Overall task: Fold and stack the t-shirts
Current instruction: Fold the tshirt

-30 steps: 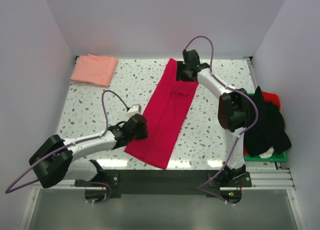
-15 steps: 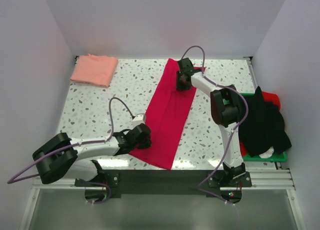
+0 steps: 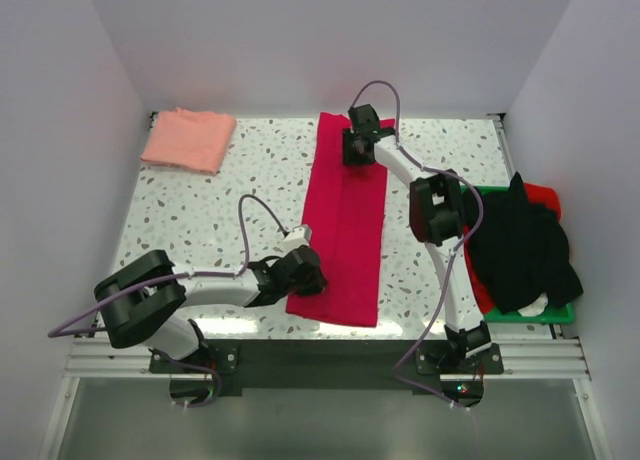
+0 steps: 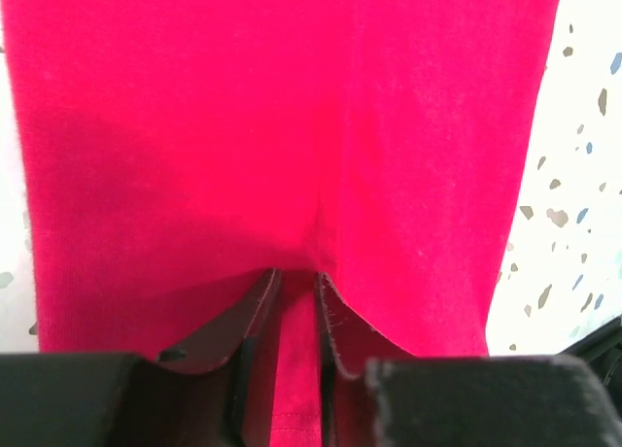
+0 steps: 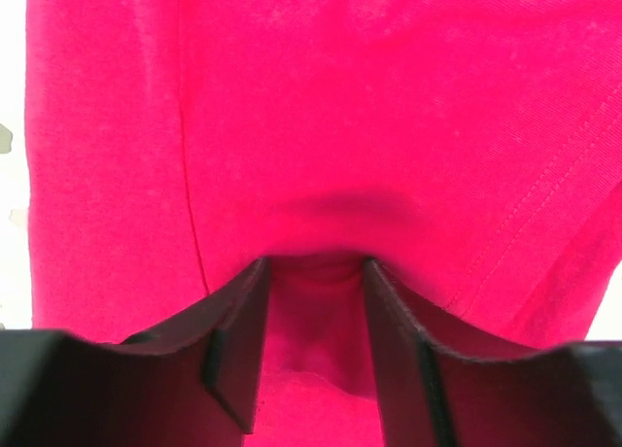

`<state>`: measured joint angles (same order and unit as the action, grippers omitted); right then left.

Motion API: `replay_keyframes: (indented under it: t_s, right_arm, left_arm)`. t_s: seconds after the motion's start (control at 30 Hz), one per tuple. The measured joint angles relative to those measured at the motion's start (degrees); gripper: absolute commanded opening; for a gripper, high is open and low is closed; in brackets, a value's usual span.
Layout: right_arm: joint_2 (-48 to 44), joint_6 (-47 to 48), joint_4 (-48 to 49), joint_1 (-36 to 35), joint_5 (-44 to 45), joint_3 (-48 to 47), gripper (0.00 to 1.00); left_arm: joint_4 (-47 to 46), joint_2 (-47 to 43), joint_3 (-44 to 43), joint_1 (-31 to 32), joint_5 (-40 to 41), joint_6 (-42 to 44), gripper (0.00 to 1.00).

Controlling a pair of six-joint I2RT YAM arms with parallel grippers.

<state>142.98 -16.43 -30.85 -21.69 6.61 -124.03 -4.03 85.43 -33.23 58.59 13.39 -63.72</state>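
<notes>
Crimson shirt [image 3: 345,225] folded into long strip mid-table, running near to far. Left gripper [image 3: 308,278] narrow, slightly open on cloth at near-left edge; right gripper [image 3: 356,146] wider, cloth bunched between jaws at far end. Speckled table [image 3: 200,220] shows both sides; salmon shirt [image 3: 187,138] folded at far-left corner, well apart
</notes>
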Motion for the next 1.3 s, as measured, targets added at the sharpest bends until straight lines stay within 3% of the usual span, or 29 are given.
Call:
replay_keyframes:
  t_s: [0.23, 0.4, 0.63, 0.8, 0.93, 1.03, 1.3]
  right_arm:
    - [-5.2, 0.1, -0.6, 0.3, -0.2, 6.1, 0.59]
    - [-18.3, -3.2, -2.5, 0.6, -1.7, 16.2, 0.58]
    - [-49.5, -12.9, 4.6, -3.9, -4.5, 51.3, 0.55]
    - [-62.5, -19.7, 6.8, -13.7, -8.2, 72.7, 0.54]
    - [-72.3, -23.7, 4.3, -13.8, -9.5, 85.3, 0.54]
    - [-81.7, -26.4, 1.6, -13.4, -10.3, 90.7, 0.53]
    - [-92.5, -29.8, -2.3, -13.4, -13.7, 95.7, 0.50]
  left_arm:
    - [5.1, -4.5, -1.6, 0.1, -0.4, 2.1, 0.38]
    - [10.2, -14.0, -2.4, 0.1, 1.2, 3.3, 0.39]
    - [16.9, -22.6, -0.4, 0.0, 1.9, 3.3, 0.40]
    - [22.1, -25.6, 2.4, 0.0, 1.1, 3.2, 0.47]
    - [23.7, -26.8, 3.7, -0.1, 0.7, 3.2, 0.54]
    - [23.6, -27.0, 5.0, -0.3, 0.1, 3.1, 0.54]
    - [22.9, -26.1, 9.2, -1.3, -1.3, 1.7, 0.53]
